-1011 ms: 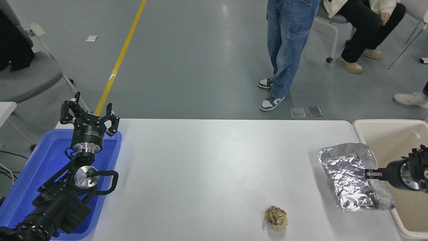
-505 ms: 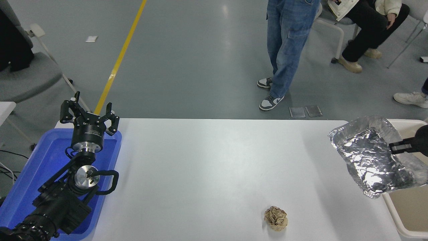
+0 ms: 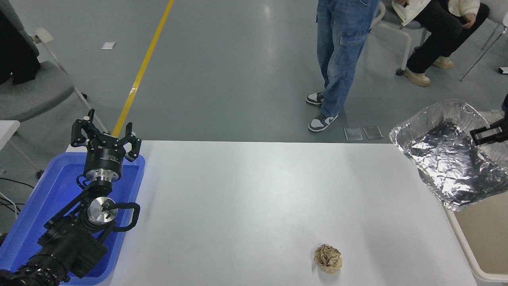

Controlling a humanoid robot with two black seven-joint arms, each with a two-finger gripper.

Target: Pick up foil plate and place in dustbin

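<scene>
The foil plate (image 3: 444,159) is a crinkled silver tray held in the air at the right edge, tilted, above the table's far right corner and the dustbin. My right gripper (image 3: 479,136) is shut on its far right rim; only its fingertips show at the picture's edge. The dustbin (image 3: 464,248) is a beige bin beside the table's right end; only its left rim and some of its tan inside show below the plate. My left gripper (image 3: 105,137) is open and parked over the blue tray at the lower left.
A blue plastic tray (image 3: 35,206) lies at the table's left end under the left arm. A small brown crumpled paper ball (image 3: 328,258) lies near the front edge. A person in jeans (image 3: 341,59) stands beyond the far edge; another person sits at the top right.
My right gripper has lifted the foil plate up off the table and carried it right, over the dustbin. The left arm has not moved.
</scene>
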